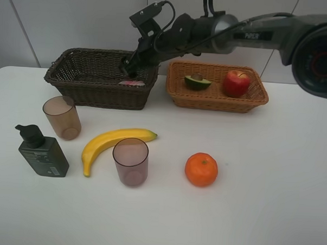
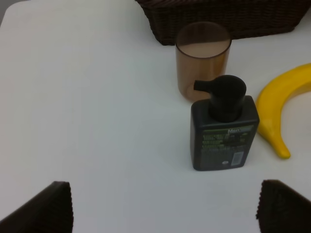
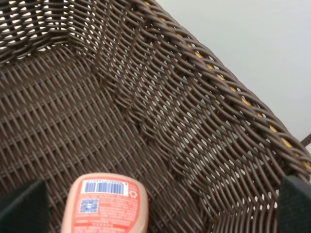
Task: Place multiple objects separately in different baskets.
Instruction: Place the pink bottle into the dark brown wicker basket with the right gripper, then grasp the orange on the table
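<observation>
Exterior high: white table (image 1: 268, 214), pale wall (image 1: 75, 21); left end effector (image 2: 165, 208), right end effector (image 3: 158, 204) wide.

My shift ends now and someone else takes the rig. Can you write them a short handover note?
Left gripper: open, above the table near the pump bottle, holding nothing.
Right gripper: open inside the dark basket, fingers above the pink bottle lying there.
Done: pink bottle in dark basket; avocado half and apple in the light basket.
Left on the table: banana, orange, two cups, pump bottle.
</observation>
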Controlling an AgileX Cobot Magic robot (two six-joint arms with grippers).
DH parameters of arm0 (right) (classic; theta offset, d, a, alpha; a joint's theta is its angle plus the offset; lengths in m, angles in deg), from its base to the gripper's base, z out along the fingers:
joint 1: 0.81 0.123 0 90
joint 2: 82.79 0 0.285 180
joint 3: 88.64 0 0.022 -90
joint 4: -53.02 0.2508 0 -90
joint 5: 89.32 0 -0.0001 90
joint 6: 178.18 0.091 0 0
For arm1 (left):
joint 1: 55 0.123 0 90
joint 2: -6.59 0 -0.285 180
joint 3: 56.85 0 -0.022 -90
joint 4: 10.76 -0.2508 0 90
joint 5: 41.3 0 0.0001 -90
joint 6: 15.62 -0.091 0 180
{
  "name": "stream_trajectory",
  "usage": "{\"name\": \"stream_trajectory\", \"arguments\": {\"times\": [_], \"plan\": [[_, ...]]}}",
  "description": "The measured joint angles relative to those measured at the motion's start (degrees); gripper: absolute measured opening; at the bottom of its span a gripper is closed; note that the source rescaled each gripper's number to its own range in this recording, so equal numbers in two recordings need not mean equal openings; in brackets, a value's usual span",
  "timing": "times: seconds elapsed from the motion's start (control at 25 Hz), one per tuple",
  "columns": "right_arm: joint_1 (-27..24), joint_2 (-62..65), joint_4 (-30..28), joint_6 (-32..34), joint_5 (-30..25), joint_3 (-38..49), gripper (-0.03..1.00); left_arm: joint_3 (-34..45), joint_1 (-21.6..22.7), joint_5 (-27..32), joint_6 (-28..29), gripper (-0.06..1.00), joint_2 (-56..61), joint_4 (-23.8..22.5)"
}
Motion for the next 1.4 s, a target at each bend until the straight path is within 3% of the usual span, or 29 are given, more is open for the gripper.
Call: {"name": "stream_trajectory", "arguments": {"times": [0.32, 1.04, 1.4], "plan": [[0.00, 5.86, -2.49, 0.00, -6.25, -0.11, 0.98, 0.00, 0.00, 0.00, 0.00, 1.00, 0.00, 0.00], [0.00, 18.74, -15.99, 0.17, -34.53, 0.36, 0.98, 0.00, 0.00, 0.00, 0.00, 1.00, 0.00, 0.00], [-0.72, 28.33, -20.07, 0.17, -36.12, 13.12, 0.98, 0.00, 0.00, 0.00, 0.00, 1.00, 0.00, 0.00]]}}
